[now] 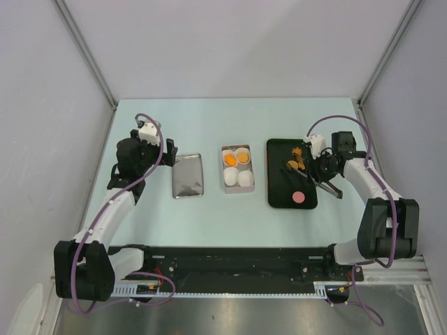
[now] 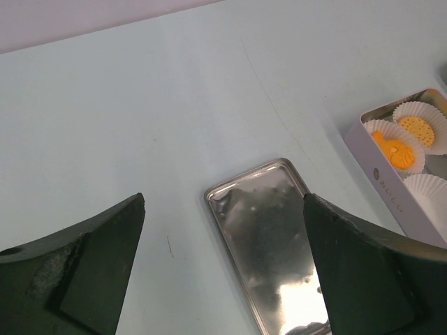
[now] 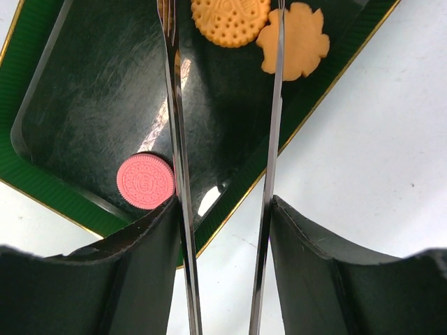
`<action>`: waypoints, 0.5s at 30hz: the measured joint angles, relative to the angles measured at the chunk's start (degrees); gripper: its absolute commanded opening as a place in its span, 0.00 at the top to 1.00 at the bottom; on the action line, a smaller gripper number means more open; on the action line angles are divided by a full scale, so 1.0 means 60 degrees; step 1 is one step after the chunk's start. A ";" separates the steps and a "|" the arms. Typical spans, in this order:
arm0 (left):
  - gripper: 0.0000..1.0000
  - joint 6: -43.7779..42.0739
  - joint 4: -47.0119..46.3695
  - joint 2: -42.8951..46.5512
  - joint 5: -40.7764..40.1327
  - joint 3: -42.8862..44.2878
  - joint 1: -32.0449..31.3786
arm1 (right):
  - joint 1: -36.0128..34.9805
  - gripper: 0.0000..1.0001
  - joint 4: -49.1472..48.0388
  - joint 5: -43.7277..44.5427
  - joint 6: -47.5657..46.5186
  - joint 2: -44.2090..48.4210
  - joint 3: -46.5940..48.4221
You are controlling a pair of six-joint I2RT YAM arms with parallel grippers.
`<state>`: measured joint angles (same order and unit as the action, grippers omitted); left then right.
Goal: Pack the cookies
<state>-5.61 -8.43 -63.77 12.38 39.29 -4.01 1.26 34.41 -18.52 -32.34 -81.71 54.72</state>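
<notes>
Black fingers of the left gripper [image 2: 223,202] fill the near edge of its wrist view: spread wide, nothing between them. Silver tin lid [image 2: 272,237] lies just beyond. At 3 o'clock from the lid is a box [image 2: 383,183] of white paper cups [image 2: 429,192], with two orange cookies [image 2: 392,149] in the cups at its 12 o'clock end. Further right is a dark green tray [image 1: 279,188]. Loose orange cookies [image 3: 230,21] sit near its middle and a pink cookie [image 3: 145,181] at 6 o'clock. Right gripper [image 3: 223,206] is clamped on metal tweezers [image 3: 271,139]. The blades are apart and flank a round cookie; their tips are out of view.

orange cookies [image 3: 230,21]: flat on tray [image 3: 84,91] | pink cookie [image 3: 145,181]: flat, same tray; apart
</notes>
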 measured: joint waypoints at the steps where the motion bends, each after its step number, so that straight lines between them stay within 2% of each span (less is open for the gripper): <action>1: 0.00 0.0000 0.0000 0.0000 -0.0004 0.0000 0.0000 | 0.0000 0.45 0.0033 -0.0011 -0.0025 -0.0036 0.0000; 15: 0.00 0.0004 0.0000 0.0000 -0.0004 0.0000 0.0000 | -0.0004 0.48 0.0820 -0.0324 -0.0208 -0.0095 0.0244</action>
<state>-5.58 -8.43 -63.77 12.36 39.29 -4.01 1.23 39.33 -20.47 -33.58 -82.28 56.18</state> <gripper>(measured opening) 0.996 0.531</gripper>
